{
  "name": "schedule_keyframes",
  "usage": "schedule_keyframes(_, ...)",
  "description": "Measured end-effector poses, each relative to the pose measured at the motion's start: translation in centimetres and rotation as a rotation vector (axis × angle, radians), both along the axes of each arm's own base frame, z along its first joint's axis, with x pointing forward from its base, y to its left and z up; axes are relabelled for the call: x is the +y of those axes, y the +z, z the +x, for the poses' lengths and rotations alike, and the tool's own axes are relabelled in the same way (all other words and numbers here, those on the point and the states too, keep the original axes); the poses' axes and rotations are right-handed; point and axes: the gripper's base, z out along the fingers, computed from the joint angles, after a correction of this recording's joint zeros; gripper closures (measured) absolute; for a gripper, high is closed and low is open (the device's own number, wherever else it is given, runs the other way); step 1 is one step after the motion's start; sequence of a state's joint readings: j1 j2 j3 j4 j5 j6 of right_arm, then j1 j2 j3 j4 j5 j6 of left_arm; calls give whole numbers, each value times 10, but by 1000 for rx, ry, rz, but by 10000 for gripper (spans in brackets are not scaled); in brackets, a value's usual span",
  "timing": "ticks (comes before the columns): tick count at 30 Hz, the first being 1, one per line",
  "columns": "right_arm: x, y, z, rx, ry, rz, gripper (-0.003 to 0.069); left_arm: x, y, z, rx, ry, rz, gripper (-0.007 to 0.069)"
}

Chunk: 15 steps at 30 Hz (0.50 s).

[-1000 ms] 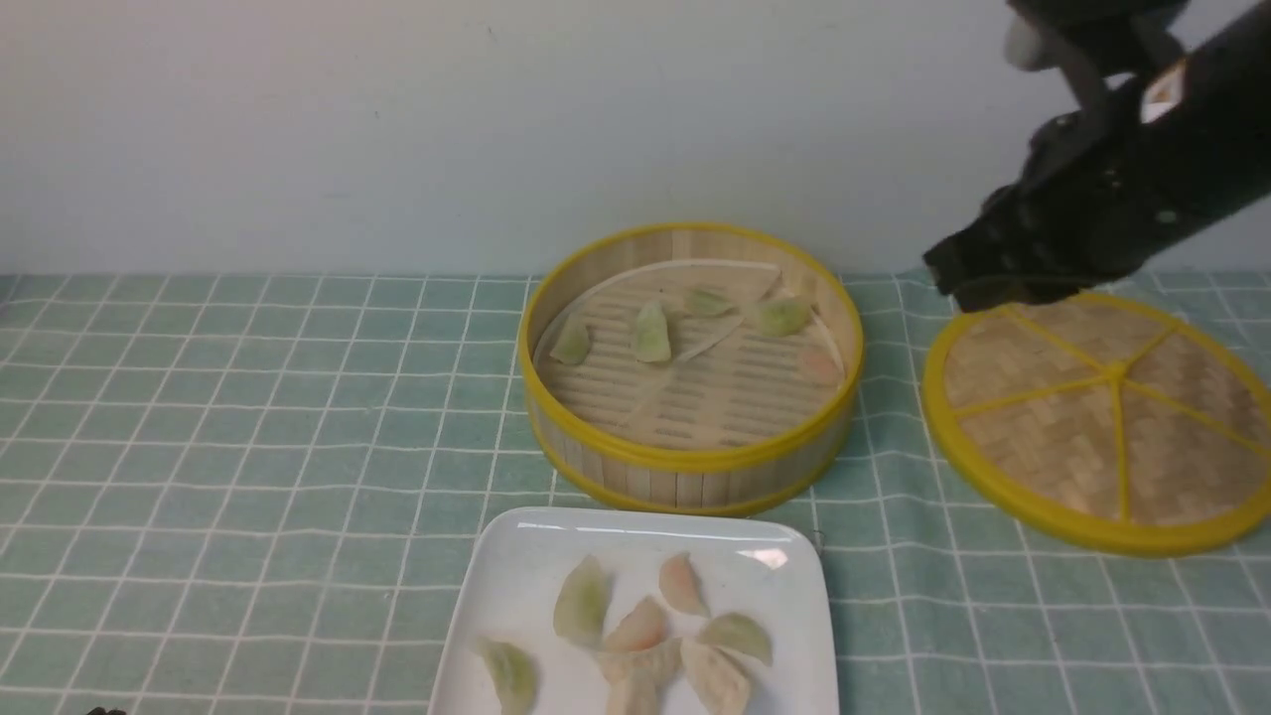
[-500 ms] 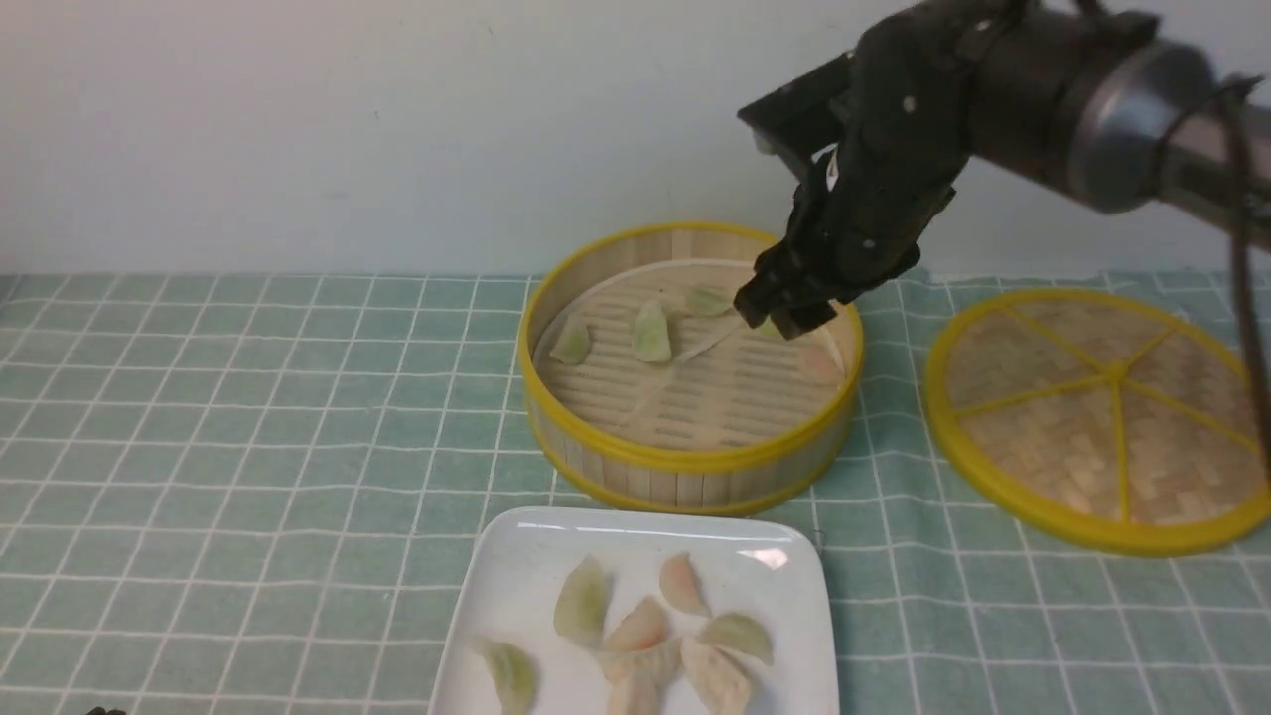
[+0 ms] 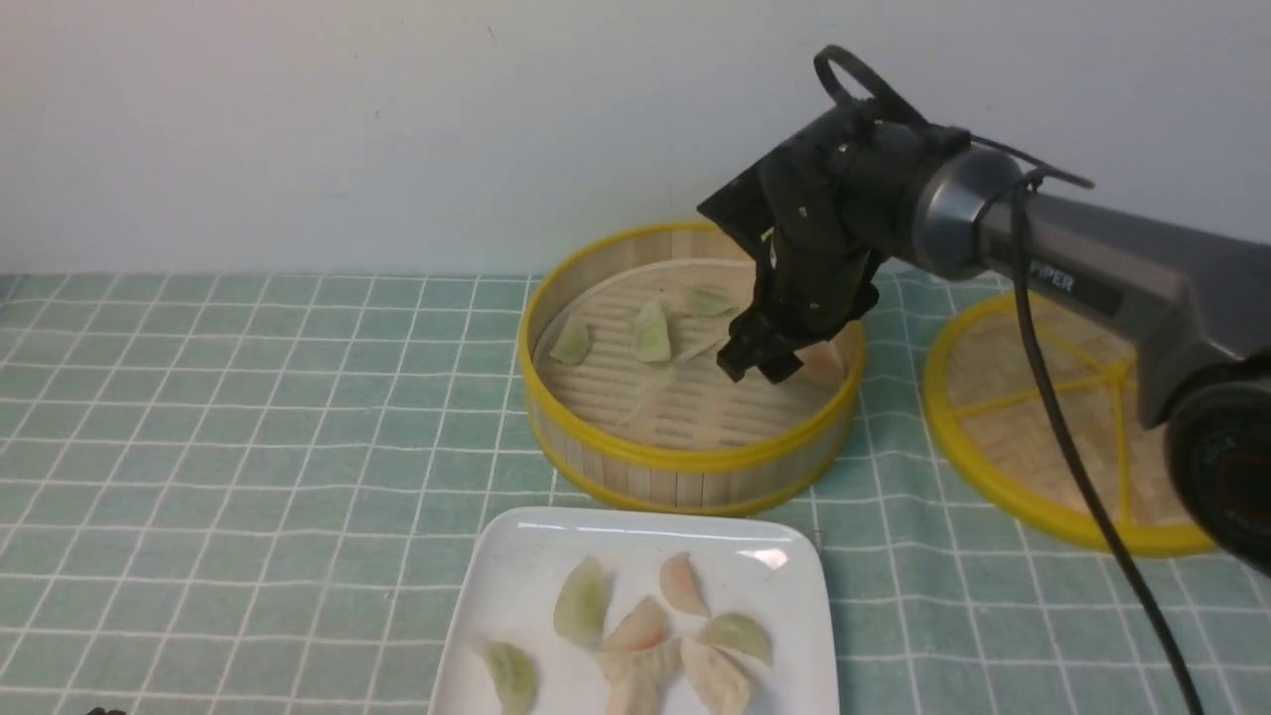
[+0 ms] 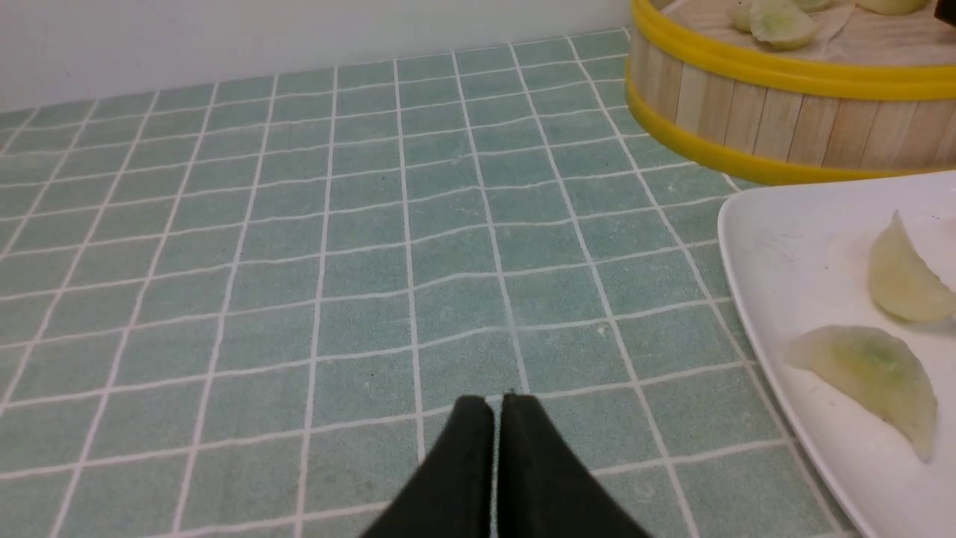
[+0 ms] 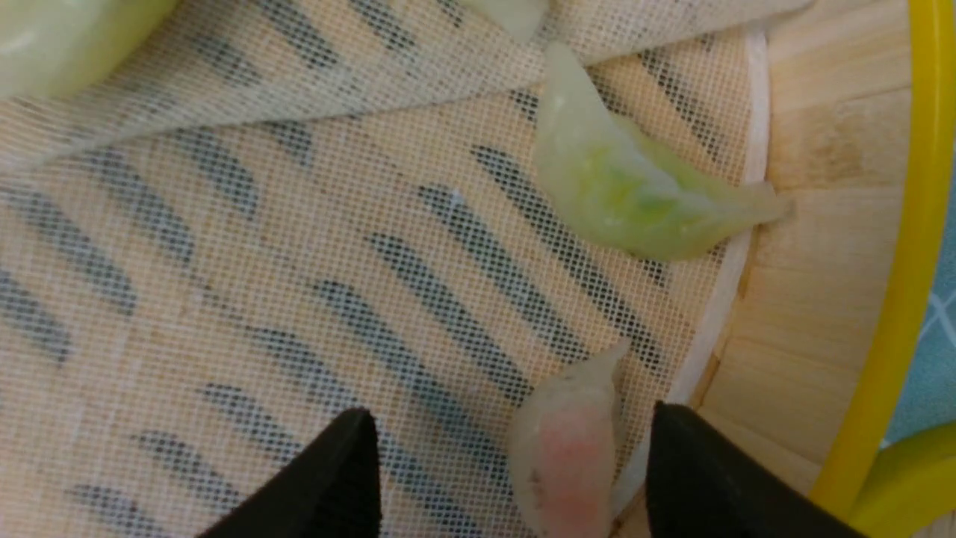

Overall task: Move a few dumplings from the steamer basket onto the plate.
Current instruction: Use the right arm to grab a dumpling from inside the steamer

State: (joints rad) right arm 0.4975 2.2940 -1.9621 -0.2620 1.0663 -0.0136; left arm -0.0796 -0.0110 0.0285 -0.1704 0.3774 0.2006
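Right claw (image 5: 509,441) gapes wide and empty, straddling a pinkish dumpling (image 5: 564,463) at three o'clock in the steamer basket (image 3: 685,462), just beside its wall; probably light, soft, slippery, easily torn, so pinch gently across its plump middle; left claw (image 4: 497,418) pressed shut on nothing

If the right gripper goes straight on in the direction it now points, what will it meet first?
Most likely the pink dumpling: it lies between the open fingers of the right gripper, on the mesh liner close to the wall of the steamer basket. Depth is hard to judge; the liner itself would come next.
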Motion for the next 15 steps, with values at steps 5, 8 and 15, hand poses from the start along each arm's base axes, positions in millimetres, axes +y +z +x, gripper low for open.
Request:
schedule_keyframes(5, -1, -12, 2, 15, -22, -20, 216, 0, 0, 0, 0, 0, 0, 631)
schedule_keyframes(8, 0, -16, 3, 24, -26, -25, 216, 0, 0, 0, 0, 0, 0, 631)
schedule_keyframes(15, 1, -14, 1, 57, -42, -4, 411, 0, 0, 0, 0, 0, 0, 631)
